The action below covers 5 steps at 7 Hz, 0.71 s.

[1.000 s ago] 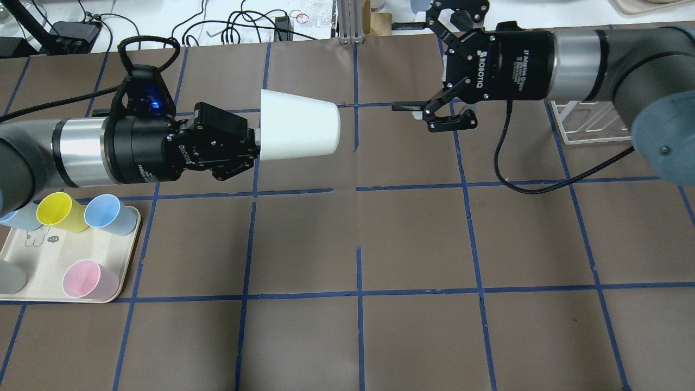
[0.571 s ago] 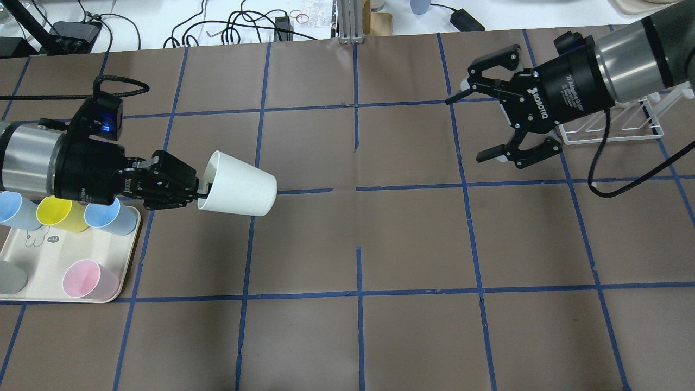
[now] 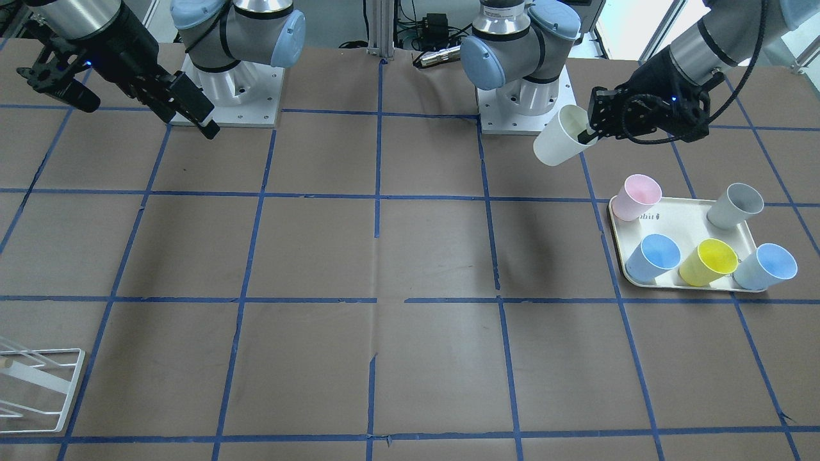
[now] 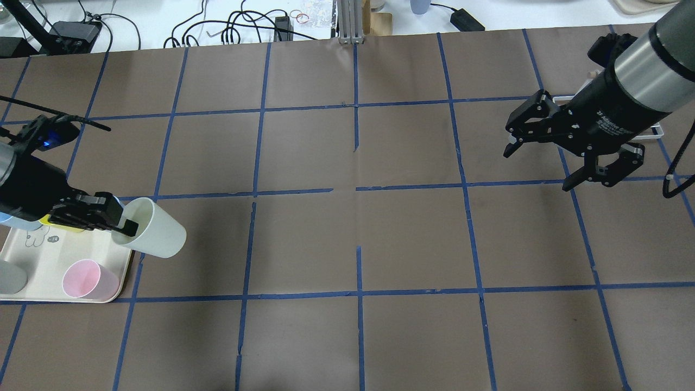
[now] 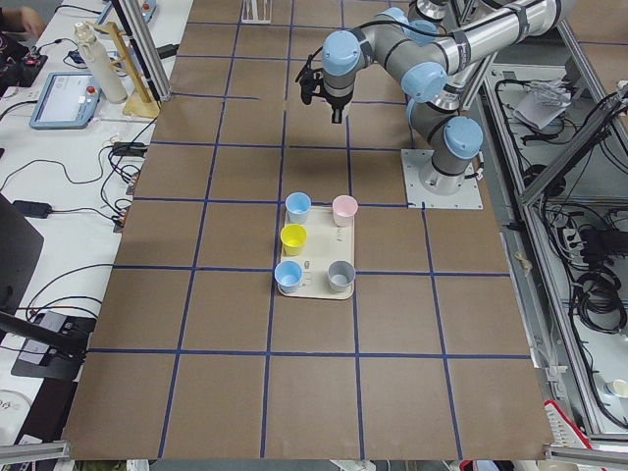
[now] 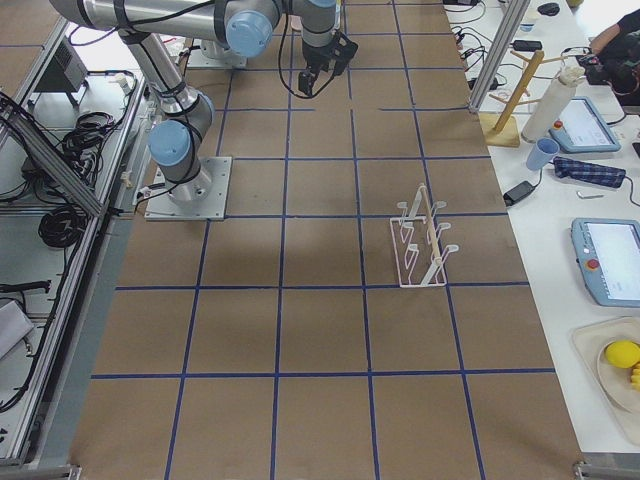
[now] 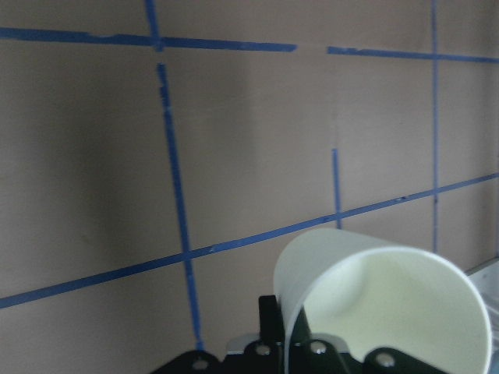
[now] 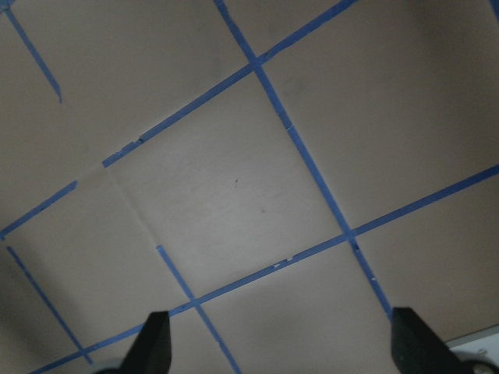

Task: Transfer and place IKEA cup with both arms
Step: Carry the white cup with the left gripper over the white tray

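A brown surface (image 4: 412, 239) gridded with blue tape spreads beneath two silver-grey arms. The left arm (image 4: 21, 184) reaches in high by the tray, and the left jaws are clamped on the rim of the IKEA cup (image 4: 157, 234), one finger inside its mouth and the other outside. The cream cup is held tilted, its mouth toward the wrist and its base pointing away. From overhead it lies over the tray's inner edge and from the front it hangs off the surface, between the left arm's base and the tray. The left wrist camera shows mostly taped surface, with part of the cup's hollow at the lower right.

Well apart, across the surface, the right arm (image 4: 646, 65) hangs with the right jaws spread wide and nothing between them; its wrist camera shows only taped surface past both fingertips.

The beige tray (image 3: 679, 211) carries five upright cups: pink (image 3: 637, 195), grey (image 3: 737, 205), yellow (image 3: 708, 261) and two blue (image 3: 655, 257). A white wire rack (image 6: 422, 240) stands on the surface's right side.
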Motion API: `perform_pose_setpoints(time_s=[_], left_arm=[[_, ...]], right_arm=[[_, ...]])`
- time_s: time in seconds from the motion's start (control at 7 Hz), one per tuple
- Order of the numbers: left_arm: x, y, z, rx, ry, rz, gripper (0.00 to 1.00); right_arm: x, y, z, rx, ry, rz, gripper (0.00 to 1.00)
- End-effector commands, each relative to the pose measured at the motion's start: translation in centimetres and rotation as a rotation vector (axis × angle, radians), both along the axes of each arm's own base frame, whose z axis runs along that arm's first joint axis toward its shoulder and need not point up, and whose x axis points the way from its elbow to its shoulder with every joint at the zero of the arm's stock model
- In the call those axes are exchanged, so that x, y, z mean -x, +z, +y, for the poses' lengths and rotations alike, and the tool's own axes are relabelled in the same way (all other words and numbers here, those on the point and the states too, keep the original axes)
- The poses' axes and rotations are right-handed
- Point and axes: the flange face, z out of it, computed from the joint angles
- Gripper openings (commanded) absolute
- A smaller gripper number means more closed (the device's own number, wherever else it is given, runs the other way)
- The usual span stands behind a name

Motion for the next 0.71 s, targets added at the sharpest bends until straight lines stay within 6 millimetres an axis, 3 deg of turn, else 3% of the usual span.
perform_pose_setpoints(time_s=[0.0,0.29,0.43,0.57], left_arm=[[-8.8,-0.3,0.7,0.039,-0.02,-0.182,0.0],[-17.9,-1.0,2.4,0.099,-0.061,-0.221,0.0],[-20.7,-2.6,2.9,0.105,-0.103,-0.206,0.0],[-22.2,-4.7,2.8,0.112,-0.181,-0.182,0.0]], right_arm=[[-3.1,0.1,0.4,0.065,0.211,0.173,1.0],[-5.0,0.0,0.9,0.077,0.28,0.176,1.0],[-5.1,0.1,1.0,0.081,0.288,0.165,1.0],[-5.1,0.3,1.2,0.088,0.308,0.165,1.0]])
